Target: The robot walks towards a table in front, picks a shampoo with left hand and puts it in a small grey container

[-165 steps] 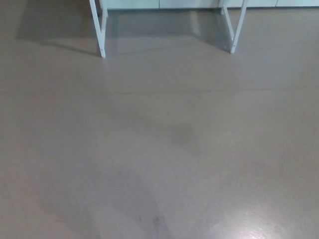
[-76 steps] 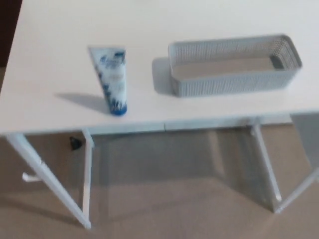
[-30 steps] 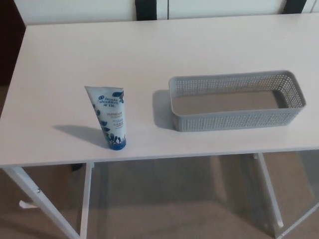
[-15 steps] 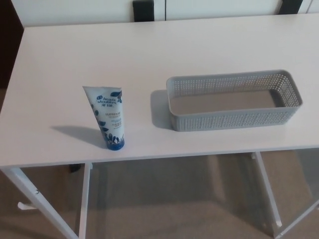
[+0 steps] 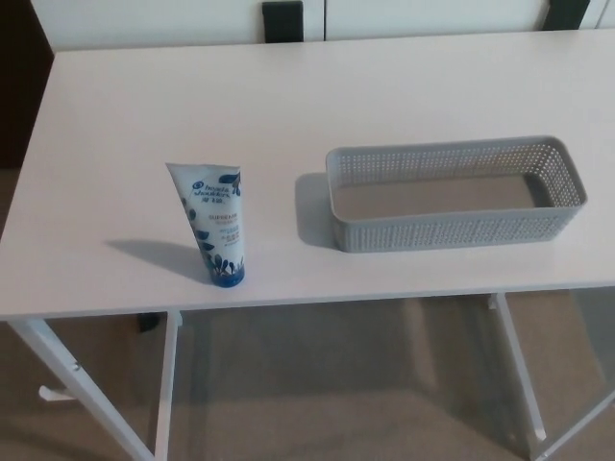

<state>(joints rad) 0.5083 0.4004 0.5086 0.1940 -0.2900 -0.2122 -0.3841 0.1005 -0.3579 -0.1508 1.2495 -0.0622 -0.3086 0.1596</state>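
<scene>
The shampoo (image 5: 216, 226) was stood cap-down on the table (image 5: 144, 115), left of the container (image 5: 452, 230). Neither hand was seen; their state could not be told.

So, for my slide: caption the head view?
White-and-blue shampoo tube standing left of empty grey perforated basket on white table.

A white-and-blue shampoo tube (image 5: 215, 223) stands cap-down, upright, well apart at nine o'clock from the empty, perforated grey container (image 5: 455, 193).
</scene>
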